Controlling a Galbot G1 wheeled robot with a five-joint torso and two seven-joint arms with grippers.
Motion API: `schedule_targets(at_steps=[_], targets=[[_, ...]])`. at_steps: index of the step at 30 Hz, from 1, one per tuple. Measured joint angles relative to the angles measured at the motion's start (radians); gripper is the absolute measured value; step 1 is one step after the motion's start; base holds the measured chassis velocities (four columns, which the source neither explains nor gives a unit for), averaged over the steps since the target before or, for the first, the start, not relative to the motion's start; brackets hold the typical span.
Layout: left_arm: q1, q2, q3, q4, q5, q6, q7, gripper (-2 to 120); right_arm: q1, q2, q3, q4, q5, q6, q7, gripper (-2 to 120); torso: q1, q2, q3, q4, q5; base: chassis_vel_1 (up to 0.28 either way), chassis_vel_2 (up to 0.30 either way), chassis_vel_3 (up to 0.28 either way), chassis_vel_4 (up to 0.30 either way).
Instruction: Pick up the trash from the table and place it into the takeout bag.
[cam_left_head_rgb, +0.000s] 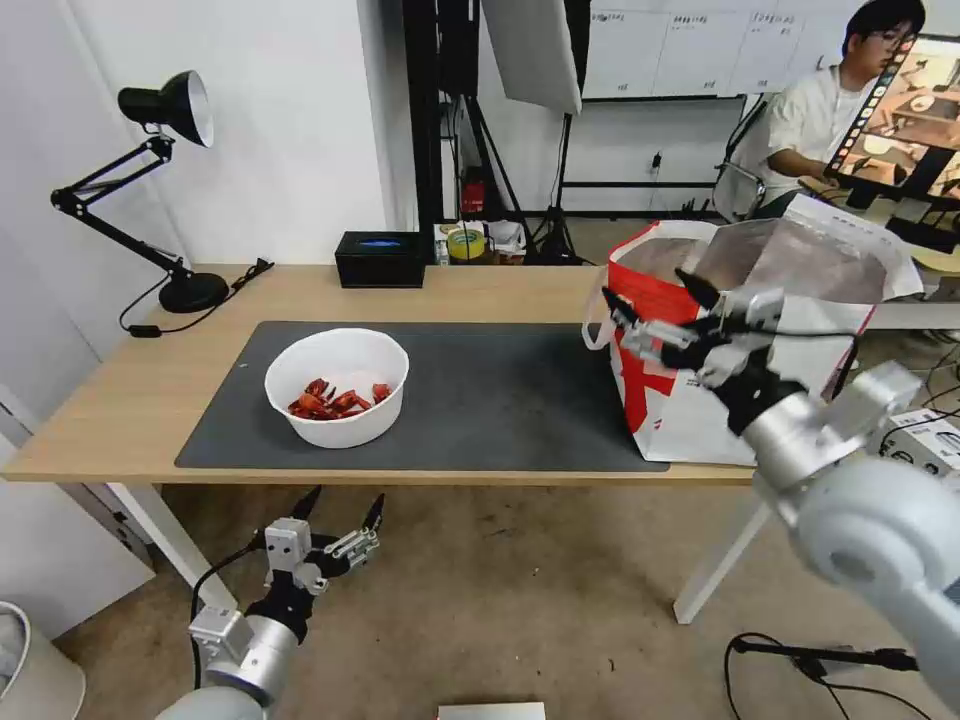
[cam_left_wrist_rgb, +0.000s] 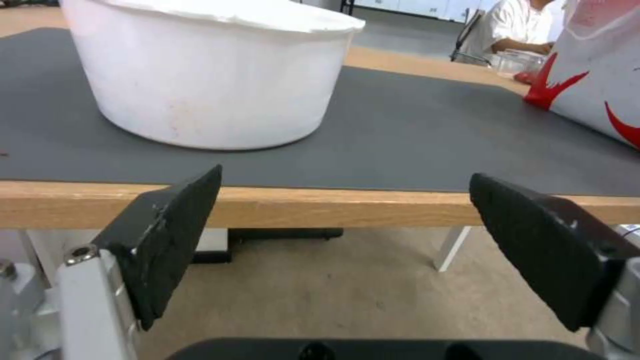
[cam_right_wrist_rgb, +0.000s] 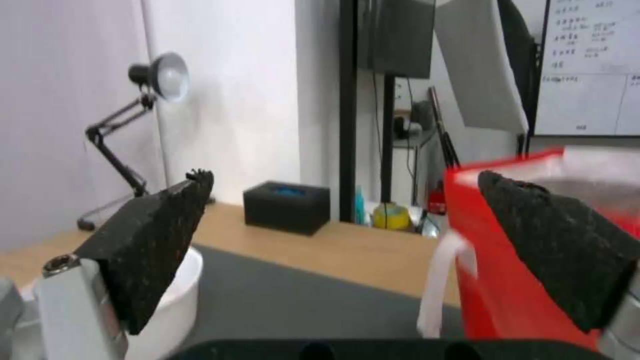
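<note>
With the right gripper (cam_left_head_rgb: 652, 308) spread empty beside the takeout bag (cam_left_head_rgb: 700, 400) at the table's (cam_left_head_rgb: 120, 440) right end, the wide-open left gripper (cam_left_head_rgb: 340, 510), below the front edge, should rise and straddle the white bowl's (cam_left_head_rgb: 337, 386) rim squarely, keeping the scraps level.

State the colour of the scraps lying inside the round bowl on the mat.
Red, against the white bowl; the scraps show best in the head view.

The light wooden rectangular table (cam_left_head_rgb: 470, 290) bears a large dark grey mat (cam_left_head_rgb: 500, 390), a black desk lamp (cam_left_head_rgb: 165, 200) at its far left corner, and a black tissue box (cam_left_head_rgb: 380, 259) along its far edge.
</note>
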Motion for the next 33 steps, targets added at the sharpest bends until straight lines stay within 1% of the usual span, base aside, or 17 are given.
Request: schedule_targets(at_steps=[1, 2, 3, 5, 7, 9, 10, 12, 14, 20, 27, 33], targets=[[0.001, -0.001, -0.002, 0.000, 0.000, -0.001, 0.000, 100, -0.048, 0.023, 0.000, 0.000, -0.057, 0.022, -0.007, 100, 0.000, 0.000, 0.000, 0.0000, 0.0000, 0.000, 0.000, 0.000, 0.000], [0.001, -0.001, -0.002, 0.000, 0.000, -0.001, 0.000, 100, -0.048, 0.023, 0.000, 0.000, -0.057, 0.022, -0.007, 100, 0.000, 0.000, 0.000, 0.0000, 0.0000, 0.000, 0.000, 0.000, 0.000], [0.002, -0.002, -0.003, 0.000, 0.000, -0.002, 0.000, 100, -0.094, 0.048, -0.001, -0.002, -0.110, 0.044, -0.011, 100, 0.000, 0.000, 0.000, 0.0000, -0.0001, 0.000, 0.000, 0.000, 0.000], [0.002, -0.002, -0.004, 0.000, 0.000, -0.003, 0.000, 100, -0.115, 0.059, -0.002, -0.004, -0.133, 0.055, -0.011, 100, 0.000, 0.000, 0.000, 0.0001, 0.0000, 0.000, 0.000, 0.000, 0.000], [0.002, -0.005, -0.005, 0.005, 0.000, -0.007, 0.000, 100, -0.214, 0.113, -0.012, -0.016, -0.233, 0.105, -0.012, 100, 0.000, 0.000, 0.000, 0.0000, -0.0001, 0.000, 0.000, 0.000, 0.000], [0.002, -0.006, -0.005, 0.006, 0.001, -0.008, 0.001, 100, -0.235, 0.124, -0.015, -0.019, -0.254, 0.117, -0.011, 100, 0.000, 0.000, 0.000, 0.0000, 0.0000, 0.000, 0.000, 0.000, 0.000], [-0.001, -0.012, -0.003, 0.011, 0.002, -0.011, 0.001, 100, -0.304, 0.162, -0.021, -0.034, -0.314, 0.154, -0.005, 100, 0.000, 0.000, 0.000, 0.0000, 0.0001, 0.000, 0.000, 0.000, 0.000], [-0.002, -0.014, -0.001, 0.013, 0.002, -0.012, 0.001, 100, -0.322, 0.172, -0.021, -0.038, -0.332, 0.164, -0.005, 100, 0.000, 0.000, 0.000, -0.0001, 0.0000, 0.000, 0.000, 0.000, 0.000], [-0.007, -0.019, 0.005, 0.018, 0.004, -0.016, 0.002, 100, -0.371, 0.206, -0.021, -0.063, -0.386, 0.204, -0.006, 100, 0.000, 0.000, 0.000, -0.0002, 0.0000, 0.000, 0.000, 0.000, 0.000], [-0.009, -0.019, 0.009, 0.022, 0.005, -0.018, 0.002, 100, -0.412, 0.241, -0.019, -0.098, -0.440, 0.237, 0.010, 100, 0.000, 0.000, 0.000, 0.0001, -0.0001, 0.000, 0.000, 0.000, 0.000], [-0.010, -0.018, 0.011, 0.027, 0.006, -0.021, 0.003, 100, -0.471, 0.325, -0.044, -0.181, -0.524, 0.277, 0.052, 100, 0.000, 0.000, 0.000, 0.0000, 0.0001, 0.000, 0.000, 0.000, 0.000], [-0.012, -0.019, 0.014, 0.029, 0.006, -0.022, 0.004, 100, -0.478, 0.357, -0.058, -0.226, -0.535, 0.294, 0.059, 100, 0.000, 0.000, 0.000, 0.0000, 0.0000, 0.000, 0.000, 0.000, 0.000]])
